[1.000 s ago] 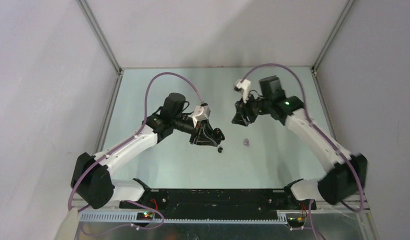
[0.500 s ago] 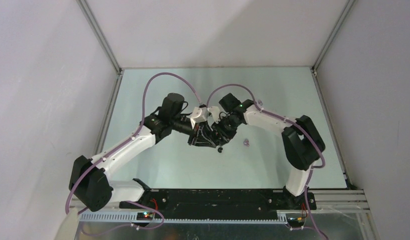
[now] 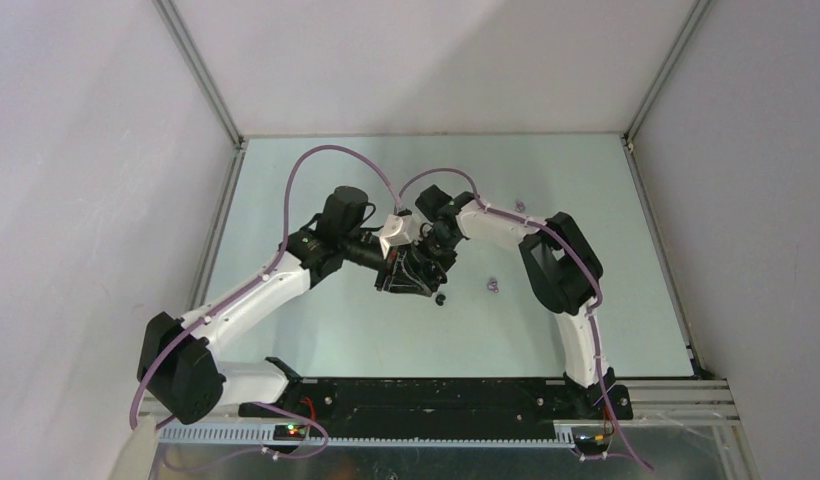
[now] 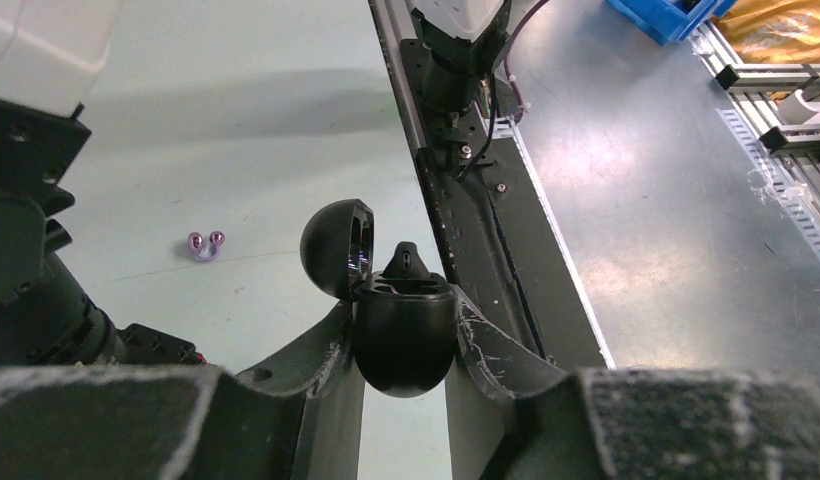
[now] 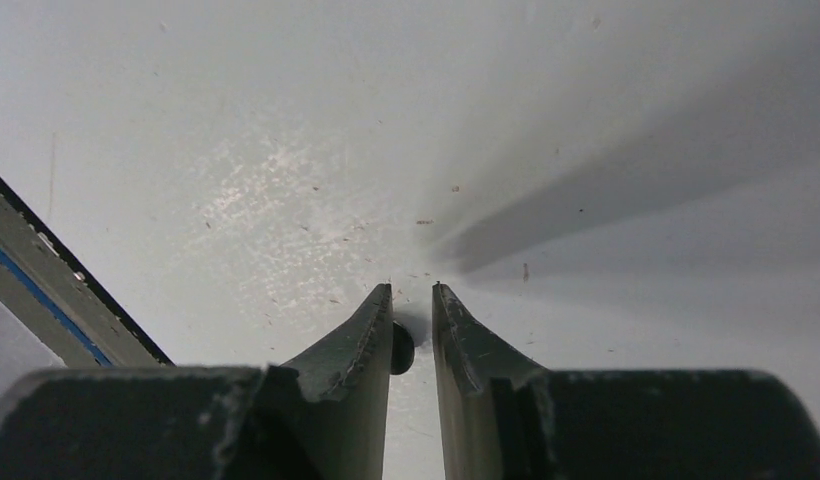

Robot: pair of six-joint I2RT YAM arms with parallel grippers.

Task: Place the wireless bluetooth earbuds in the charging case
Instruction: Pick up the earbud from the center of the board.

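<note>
Swung in from its own side since a second ago, the right arm has brought the right gripper (image 5: 413,292) down near the table, well below the left gripper (image 4: 406,315), with its fingers drawing together on the way. The left one has not shifted.

The left gripper is clamped on the case (image 4: 406,345) — body pinched between both fingertips, lid (image 4: 336,248) hinged open to one side. The case's mouth faces straight out past the left fingertips, along the fingers' own line. A seated bud (image 4: 407,262), black, stands in it proud of the rim, so it looks only partly home.

The right gripper is narrow, with a slit between the tips and nothing spanning it. A small dark lump (image 5: 402,348) shows at the inner edge of one finger. I cannot tell what it is and would not call it a held bud.

What counts now is that the right gripper sits on the lid side of the case, while the mouth opens outward. To press the bud down, I judge, the right tips must come round in front of the mouth and push back along the left fingers' axis, toward the left wrist. Off that line the bud may tip or pop out.

A loose bud (image 3: 441,298), also black, lies on the table (image 3: 336,330) just ahead of the left fingertips. The purple bud (image 4: 204,245) lies further out on the lid side, apart from both grippers — the right one is nearer.
</note>
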